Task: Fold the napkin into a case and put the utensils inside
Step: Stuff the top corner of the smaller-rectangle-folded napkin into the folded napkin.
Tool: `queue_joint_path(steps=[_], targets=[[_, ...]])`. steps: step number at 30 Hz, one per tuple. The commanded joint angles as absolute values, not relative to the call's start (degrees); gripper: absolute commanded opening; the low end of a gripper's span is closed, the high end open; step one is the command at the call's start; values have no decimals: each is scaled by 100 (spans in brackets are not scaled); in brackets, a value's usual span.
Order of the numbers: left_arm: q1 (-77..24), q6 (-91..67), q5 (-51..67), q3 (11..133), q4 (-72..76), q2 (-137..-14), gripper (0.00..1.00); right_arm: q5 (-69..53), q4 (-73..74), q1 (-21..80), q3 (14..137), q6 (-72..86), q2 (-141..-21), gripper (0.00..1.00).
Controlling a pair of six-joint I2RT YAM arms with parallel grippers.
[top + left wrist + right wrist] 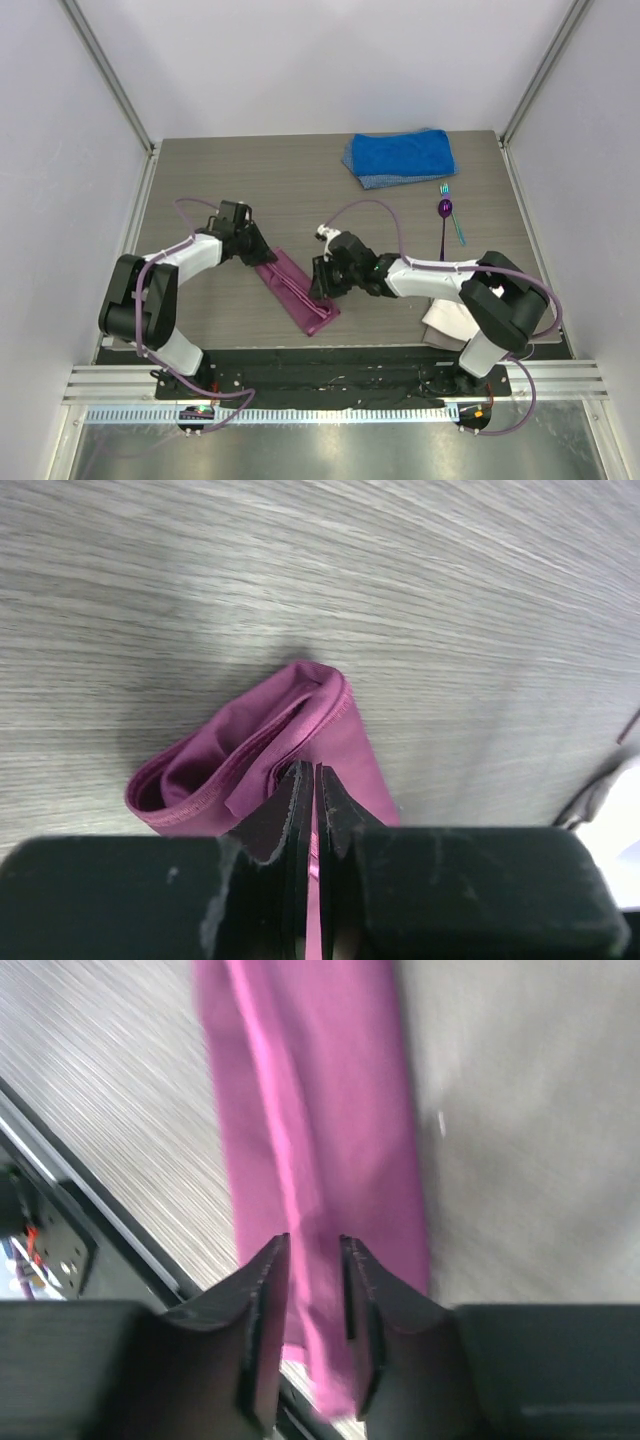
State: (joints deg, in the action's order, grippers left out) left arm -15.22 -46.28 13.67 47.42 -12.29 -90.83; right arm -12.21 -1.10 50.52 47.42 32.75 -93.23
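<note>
The napkin (297, 290) lies as a narrow magenta strip, the case, slanting across the table's near middle. My left gripper (262, 256) is at its far left end and is shut on a thin layer of the cloth (300, 730), with the end folds open in front of the fingertips (314, 775). My right gripper (318, 281) hovers over the strip's near end with its jaws a little apart and nothing between them; the strip (310, 1110) runs beneath the tips (315, 1245). The purple spoon (444, 212) and teal fork (455, 222) lie together at the far right.
A thick blue towel (400, 157) lies at the back right. A white cloth (445, 325) lies under the right arm near the front edge. The table's black front rail (60, 1230) is close to the strip's near end.
</note>
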Motion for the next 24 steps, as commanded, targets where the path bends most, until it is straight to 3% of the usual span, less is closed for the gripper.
queue_joint_path(steps=[1, 7, 24], targets=[[-1485, -4693, 1600, 4781, -1169, -8789, 9, -818, 360, 5063, 5799, 2444, -9385, 38], [-1459, -4685, 1600, 4790, -1195, -8807, 10, -861, 28, 5071, 6732, 2004, -10237, 51], [-1178, -4729, 1652, 4693, -1090, -8745, 11, -1046, -589, 5141, 7602, 1626, -11425, 52]])
